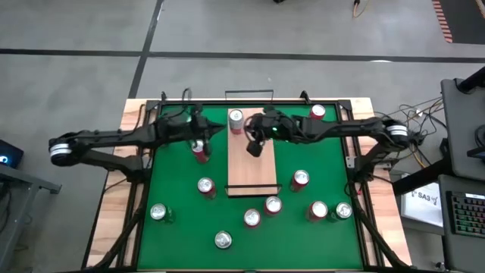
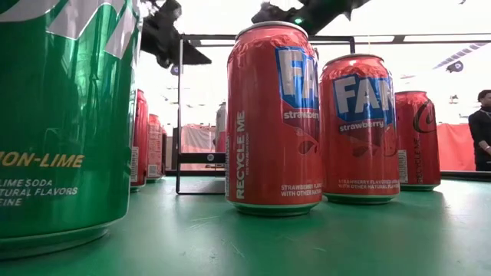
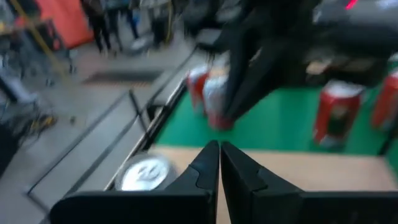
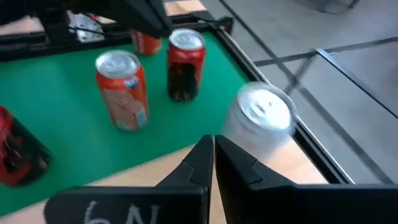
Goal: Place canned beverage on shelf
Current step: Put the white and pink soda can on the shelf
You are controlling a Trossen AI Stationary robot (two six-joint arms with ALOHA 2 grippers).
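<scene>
Both arms are stretched in over the far half of the green mat (image 1: 182, 220), meeting above the shelf (image 1: 251, 178), that long pale wood-grain board lying lengthways down the middle of the table. One canned beverage (image 1: 236, 120) stands upright on the shelf's far end, silver top to the overhead camera, and the rest of the board is bare wood. The right gripper (image 1: 255, 146) hangs over the shelf just on the near side of that can, fingers pressed together with nothing between them; its wrist camera shows the two dark fingertips (image 4: 205, 163) meeting in a thin line, the silver-topped can (image 4: 261, 115) right ahead at the board's edge. The left gripper (image 1: 216, 129) sits just off the shelf's left side, level with the same can, jaws also closed and empty; from its wrist the closed tips (image 3: 219, 163) point over the wood toward the blurred can top (image 3: 145, 173). A red can (image 1: 200, 151) stands on the mat below the left arm. Scattered across the near mat are more upright cans: red ones (image 1: 205, 186) on either side of the shelf, and green ones (image 1: 159, 213) toward the left and right edges. At table height, a green lemon-lime can (image 2: 65, 115) fills the left, with two red strawberry soda cans (image 2: 274, 119) beside it.
</scene>
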